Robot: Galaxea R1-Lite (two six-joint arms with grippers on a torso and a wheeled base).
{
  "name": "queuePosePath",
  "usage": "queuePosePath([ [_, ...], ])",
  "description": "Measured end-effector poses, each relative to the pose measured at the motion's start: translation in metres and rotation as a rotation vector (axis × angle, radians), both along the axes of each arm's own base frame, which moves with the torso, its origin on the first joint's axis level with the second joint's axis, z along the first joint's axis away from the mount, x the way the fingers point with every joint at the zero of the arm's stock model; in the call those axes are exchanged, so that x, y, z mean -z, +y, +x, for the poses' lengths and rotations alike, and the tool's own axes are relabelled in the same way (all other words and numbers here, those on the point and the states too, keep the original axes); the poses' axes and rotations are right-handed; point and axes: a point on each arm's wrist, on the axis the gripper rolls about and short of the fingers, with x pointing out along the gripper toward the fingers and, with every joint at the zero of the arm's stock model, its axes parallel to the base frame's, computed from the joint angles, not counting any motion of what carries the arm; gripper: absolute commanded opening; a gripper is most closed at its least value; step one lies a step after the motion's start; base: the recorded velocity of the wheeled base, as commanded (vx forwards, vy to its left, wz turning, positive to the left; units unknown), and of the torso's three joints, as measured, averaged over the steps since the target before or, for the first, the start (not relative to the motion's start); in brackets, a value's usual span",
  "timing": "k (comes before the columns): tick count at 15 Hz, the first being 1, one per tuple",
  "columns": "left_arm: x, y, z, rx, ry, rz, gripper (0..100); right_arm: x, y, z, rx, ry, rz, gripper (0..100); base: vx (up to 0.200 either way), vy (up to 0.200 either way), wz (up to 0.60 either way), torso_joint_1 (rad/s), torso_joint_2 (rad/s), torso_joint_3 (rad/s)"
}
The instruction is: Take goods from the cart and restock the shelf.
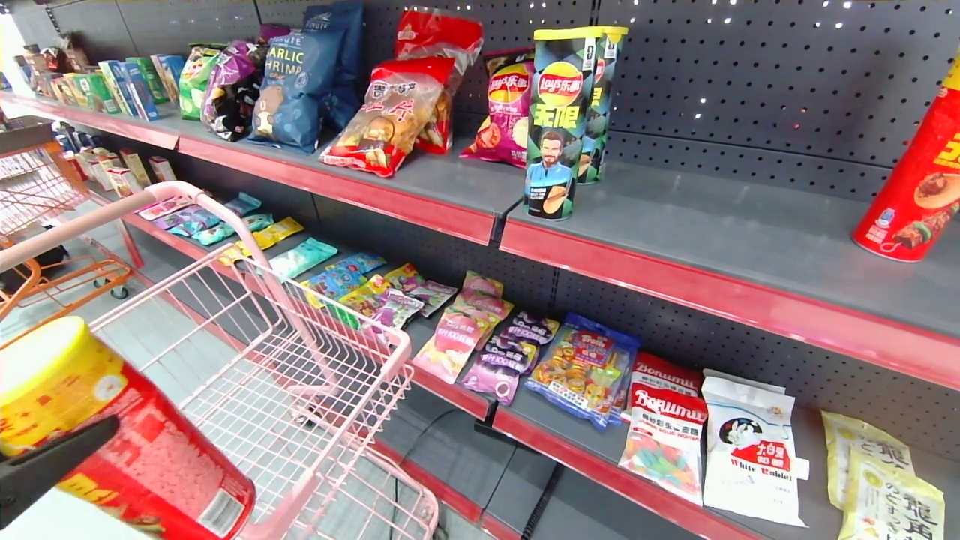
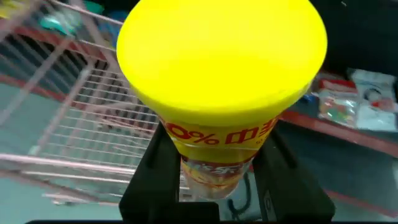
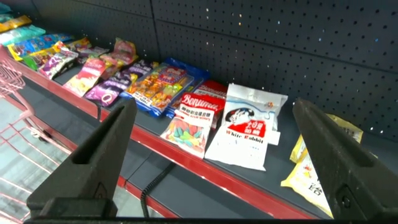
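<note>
Counted two carts: one pink cart (image 1: 330,300), one orange cart (image 1: 37,187). Tallied four chip canisters: two dark green canisters (image 1: 553,127), one yellow-lidded red canister (image 1: 142,457), one other red canister (image 1: 916,180). Logged two red-and-white gummy bags (image 1: 664,439), one white candy bag (image 1: 750,457), two yellow pouches (image 1: 889,495), one blue sweets bag (image 1: 585,367).

Bright, even light; pinpoint glints dot the pegboard (image 1: 750,75).

**Canister held in the left gripper**

The left gripper (image 2: 217,165) clamps its 2 black fingers (image 2: 154,173) on a red canister (image 2: 219,144) with a yellow lid (image 2: 221,59). A pink wire cart (image 2: 81,127) lies behind it. Candy bags (image 2: 357,99) rest on a shelf (image 2: 354,137).
</note>
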Motion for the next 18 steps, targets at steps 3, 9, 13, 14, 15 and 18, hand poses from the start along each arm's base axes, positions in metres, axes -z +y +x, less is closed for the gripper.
queuePosePath([
  [3, -0.003, 0.002, -0.028, -0.199, -0.102, 0.055, 0, 0.000, 0.000, 0.000, -0.001, 0.000, 0.000, 100, 0.000, 0.000, 0.00, 0.175, -0.49, -0.323],
  [9, 0.005, 0.000, -0.062, -0.177, -0.192, 0.104, 0, 0.000, 0.000, 0.000, 0.000, 0.000, 0.001, 100, 0.000, 0.000, 0.00, 0.220, -0.57, -0.349],
  [13, 0.007, 0.000, -0.067, -0.182, -0.218, 0.103, 0, 0.000, 0.000, 0.000, 0.000, 0.000, 0.001, 100, 0.000, 0.000, 0.00, 0.212, -0.50, -0.298],
  [14, 0.007, 0.000, -0.068, -0.183, -0.219, 0.103, 0, 0.000, 0.000, 0.000, 0.000, 0.000, 0.001, 100, 0.000, 0.000, 0.00, 0.168, -0.39, -0.232],
  [15, 0.007, 0.000, -0.068, -0.183, -0.221, 0.104, 0, 0.000, 0.000, 0.000, 0.000, 0.000, 0.001, 100, 0.000, 0.000, 0.00, 0.173, -0.38, -0.232],
  [18, 0.007, 0.000, -0.069, -0.174, -0.225, 0.103, 0, 0.000, 0.000, 0.000, 0.000, 0.001, 0.001, 100, 0.000, 0.000, -0.20, 0.043, -0.09, -0.051],
])
